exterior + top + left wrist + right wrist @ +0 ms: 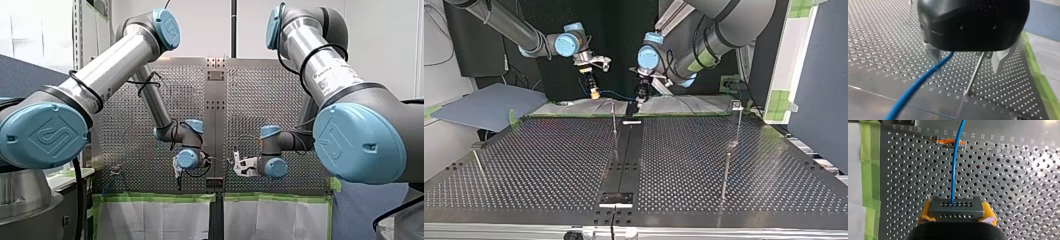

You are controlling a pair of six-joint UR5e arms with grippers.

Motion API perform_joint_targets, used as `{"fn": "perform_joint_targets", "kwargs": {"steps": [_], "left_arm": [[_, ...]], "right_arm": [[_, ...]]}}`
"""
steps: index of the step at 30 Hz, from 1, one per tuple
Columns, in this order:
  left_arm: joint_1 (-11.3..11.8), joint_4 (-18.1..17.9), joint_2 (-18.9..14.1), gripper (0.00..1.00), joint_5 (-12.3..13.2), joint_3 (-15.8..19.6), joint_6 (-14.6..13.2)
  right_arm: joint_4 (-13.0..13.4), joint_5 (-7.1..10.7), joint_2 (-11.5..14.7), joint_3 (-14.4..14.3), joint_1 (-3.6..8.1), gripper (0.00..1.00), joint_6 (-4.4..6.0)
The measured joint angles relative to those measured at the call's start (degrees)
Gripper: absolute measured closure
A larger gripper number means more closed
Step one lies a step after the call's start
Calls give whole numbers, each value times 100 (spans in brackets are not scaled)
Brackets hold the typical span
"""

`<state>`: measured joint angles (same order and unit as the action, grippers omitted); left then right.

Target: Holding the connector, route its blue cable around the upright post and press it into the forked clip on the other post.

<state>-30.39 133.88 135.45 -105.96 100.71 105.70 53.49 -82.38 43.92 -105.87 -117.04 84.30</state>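
Clamping connector, right claw hangs near table edge.

Both arms are extended from the left and right sides toward the middle, and the two hands are brought near each other. The left hand is held with its metal fingers apart, nothing clamped between them. The right hand is closed, its yellow pads pressed against the connector from both sides.

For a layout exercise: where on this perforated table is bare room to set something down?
Free: between the centre strip and the short rod; between that strip and the clip-topped post. Crowded: far edge, around the blue cable and upright post.
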Motion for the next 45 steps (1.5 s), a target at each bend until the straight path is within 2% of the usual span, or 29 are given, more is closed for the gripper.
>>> {"fn": "perform_joint_targets", "kwargs": {"steps": [4, 5, 6, 8, 9, 10, 11, 12, 13, 14, 21, 23, 27, 36, 40, 45], "left_arm": [[0, -79, 2, 0, -110, -5, -10], [1, -87, 1, 10, -154, -6, -43], [4, -91, 1, 10, -195, -7, -77], [13, -95, 2, 44, -303, -8, -168], [17, -96, 1, 44, -350, -8, -205], [20, -96, 1, 66, -396, -8, -241], [23, -94, 1, 77, -458, -8, -291], [25, -94, 1, 77, -505, -8, -333], [25, -94, 1, 84, -551, -7, -377], [27, -90, 1, 86, -615, -6, -435], [44, -30, 1, 86, -824, -8, -759], [43, -9, 2, 94, -886, -8, -853], [42, 12, 1, 100, -997, -6, -1023], [-3, 40, 2, 100, -1052, -3, -1148], [-39, 32, 1, 100, -1044, -3, -1282], [-52, -1, 2, 100, -910, -2, -1376]], "right_arm": [[1, 1, 0, 0, -8, 99, -11], [-1, 1, -1, 0, -11, 99, -22], [-3, 1, 0, 0, -14, 99, -31], [-8, -1, -1, -1, -19, 99, -58], [-13, -2, -1, -1, -19, 99, -71], [-20, -3, -1, -1, -19, 99, -80], [-29, -3, -1, -1, -18, 99, -90], [-35, -3, -1, -1, -17, 99, -95], [-39, -2, -1, 0, -14, 99, -98], [-42, -1, 0, 0, -11, 99, -101], [-103, -11, 7, 24, 2, 99, -139], [-116, -13, 7, 26, -2, 99, -154], [-125, -15, 6, 29, -9, 99, -169], [-153, -54, 4, 28, -1, 99, -175], [-202, -149, 2, 27, 8, 99, -214], [-251, -264, 0, 21, 9, 99, -248]]}}
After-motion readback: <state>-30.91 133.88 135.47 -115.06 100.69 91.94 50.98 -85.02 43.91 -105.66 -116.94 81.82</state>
